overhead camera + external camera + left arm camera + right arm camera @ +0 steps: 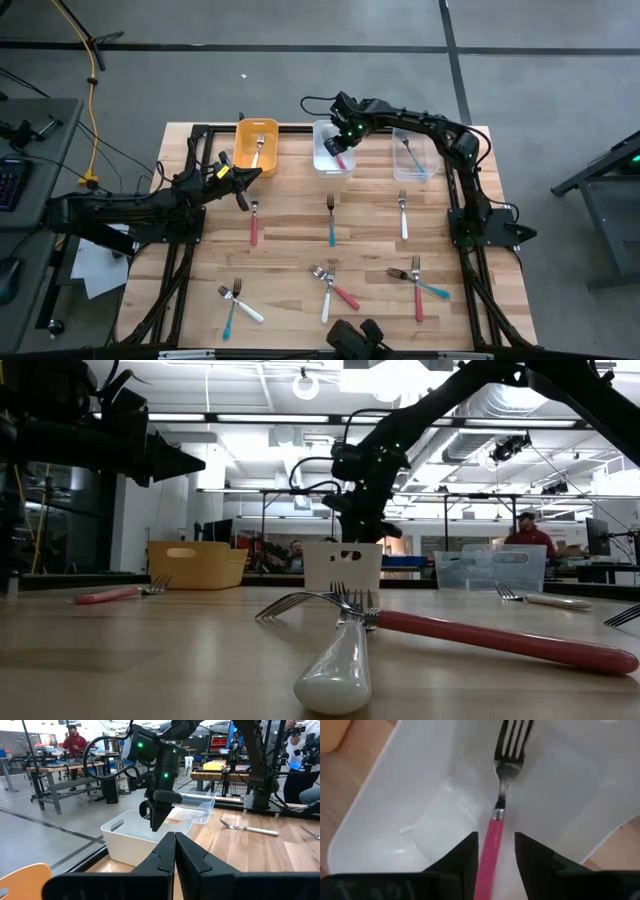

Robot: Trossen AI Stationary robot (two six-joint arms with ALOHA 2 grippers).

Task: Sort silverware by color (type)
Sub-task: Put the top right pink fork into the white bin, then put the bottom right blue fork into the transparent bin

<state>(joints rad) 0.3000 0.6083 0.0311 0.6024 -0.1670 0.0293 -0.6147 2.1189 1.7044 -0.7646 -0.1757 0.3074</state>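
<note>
right gripper (495, 852) over white bin (322, 160), fingers spread, pink fork (492, 840) between them, grip unclear. left gripper (174, 851) closed, near yellow bin (240, 150).

The pink fork's (492, 840) handle end is cut off at the right wrist picture's edge, between the right end effector's (496, 855) fingers. In the high view, the fork in the clear bin (414, 155) has a blue handle.
</note>
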